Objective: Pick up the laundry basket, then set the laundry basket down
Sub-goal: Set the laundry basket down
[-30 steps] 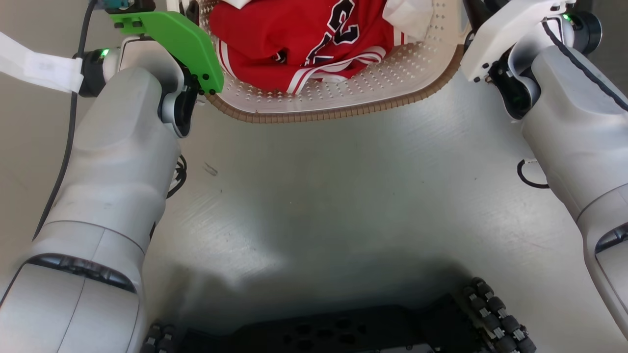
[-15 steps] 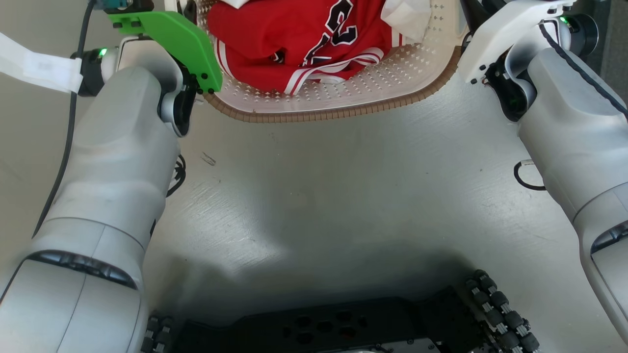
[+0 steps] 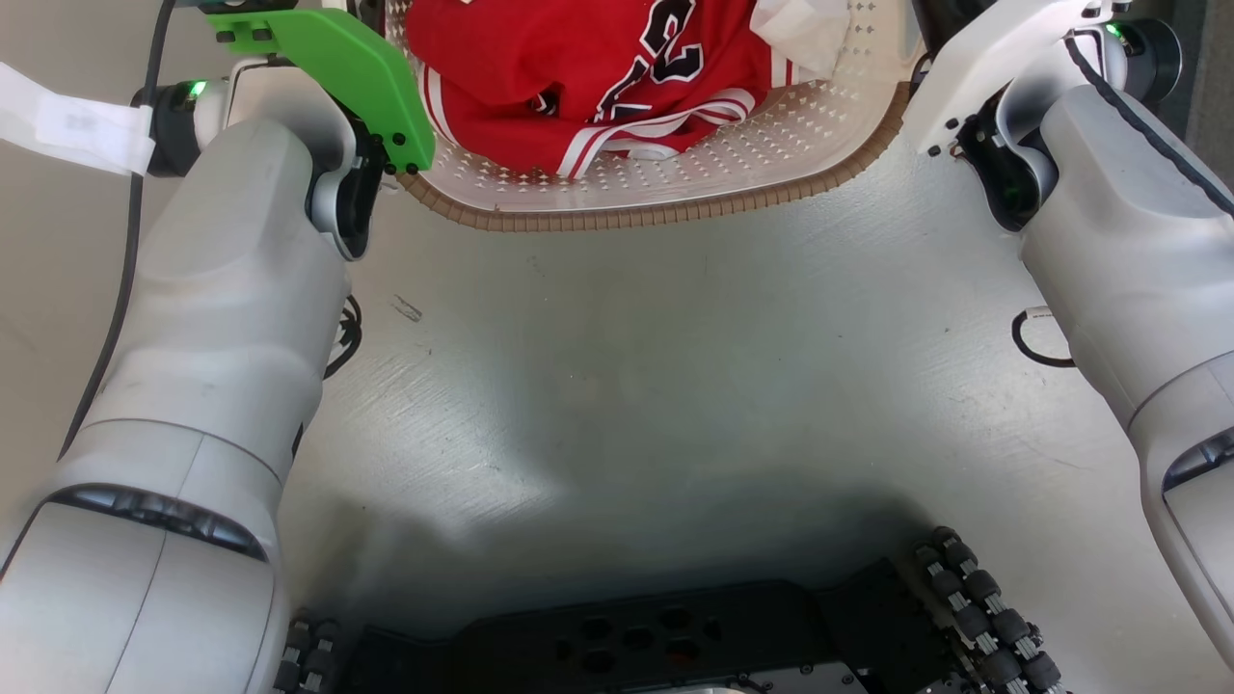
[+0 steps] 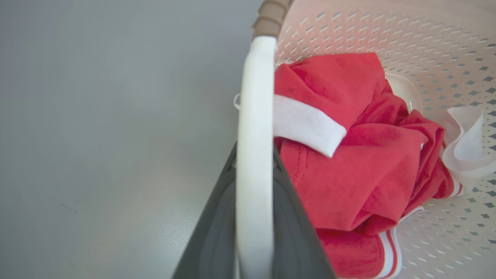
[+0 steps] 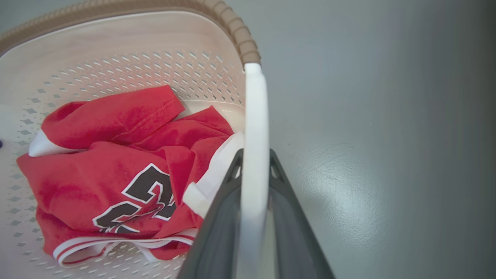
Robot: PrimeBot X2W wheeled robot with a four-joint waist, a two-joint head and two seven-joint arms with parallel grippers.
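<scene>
The laundry basket (image 3: 656, 207), cream-white and perforated with a brown woven-look rim, lies at the top of the head view between my two forearms. A red jersey (image 3: 578, 87) with white trim lies inside it. In the left wrist view my left gripper (image 4: 254, 149) is shut on a white side handle (image 4: 254, 97), with the dark fingers (image 4: 217, 221) on either side of it. In the right wrist view my right gripper (image 5: 254, 153) is shut on the other white handle (image 5: 255, 112). Whether the basket touches the floor is hidden.
The grey floor (image 3: 675, 386) spreads in front of my dark wheeled base (image 3: 675, 636). A small scuff mark (image 3: 410, 308) lies near my left forearm. A black cable loop (image 3: 1032, 342) hangs by the right forearm, and a white strap (image 3: 67, 120) runs off the left.
The whole head picture has slid slightly upward, so the camera moved. The basket's near rim sits a little higher in view. Both grippers still hold the handles.
</scene>
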